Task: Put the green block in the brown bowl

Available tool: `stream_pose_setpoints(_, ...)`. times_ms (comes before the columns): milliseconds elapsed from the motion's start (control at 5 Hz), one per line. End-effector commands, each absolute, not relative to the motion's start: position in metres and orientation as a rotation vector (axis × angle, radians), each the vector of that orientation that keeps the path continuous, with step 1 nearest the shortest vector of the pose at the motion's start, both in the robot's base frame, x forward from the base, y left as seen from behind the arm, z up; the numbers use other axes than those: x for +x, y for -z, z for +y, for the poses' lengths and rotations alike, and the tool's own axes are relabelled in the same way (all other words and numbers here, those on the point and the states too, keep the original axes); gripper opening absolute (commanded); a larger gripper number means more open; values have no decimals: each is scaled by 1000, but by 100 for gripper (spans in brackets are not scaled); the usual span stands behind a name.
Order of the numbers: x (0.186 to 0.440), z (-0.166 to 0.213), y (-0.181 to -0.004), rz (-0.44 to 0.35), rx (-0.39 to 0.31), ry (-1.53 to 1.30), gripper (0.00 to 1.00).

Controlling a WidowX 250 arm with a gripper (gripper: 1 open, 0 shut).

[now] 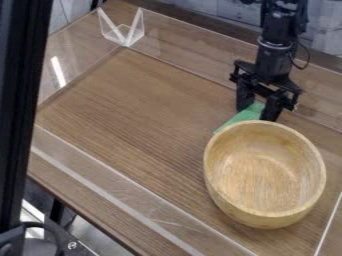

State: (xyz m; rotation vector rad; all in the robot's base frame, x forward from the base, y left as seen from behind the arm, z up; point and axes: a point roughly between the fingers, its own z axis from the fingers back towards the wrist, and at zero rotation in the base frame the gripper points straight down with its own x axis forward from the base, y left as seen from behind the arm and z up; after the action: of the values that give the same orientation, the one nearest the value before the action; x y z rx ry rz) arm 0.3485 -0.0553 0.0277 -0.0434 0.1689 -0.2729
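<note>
We are looking at one wooden table (120,120) and one brown bowl (265,175), thick-rimmed, sturdy, probably the heaviest piece. One gripper (266,110) is pinching one green block (241,116) at its far end; the block is tilting just behind the bowl's rim. We are judging it light, stiff, matte, best held across its narrow sides.

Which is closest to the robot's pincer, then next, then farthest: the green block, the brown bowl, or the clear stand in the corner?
1. Green block: right at the pincer, gripped at its upper end.
2. Brown bowl: just below the pincer, toward the front right.
3. Clear stand: far off at the table's back left corner.
</note>
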Motion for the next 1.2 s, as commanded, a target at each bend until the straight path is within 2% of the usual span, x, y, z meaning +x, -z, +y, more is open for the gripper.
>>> stream_pose_setpoints(0, 353, -58, -79, 56, -26, 266, 0)
stream_pose_setpoints(200, 338, -67, -106, 13, -18, 273, 0)
stream_pose_setpoints(400, 319, -75, -116, -3, -16, 281, 0)
stream_pose_setpoints(800, 284, -87, -111, 12, -27, 298, 0)
stream_pose_setpoints(1000, 270, -92, -98, 33, -32, 304, 0)
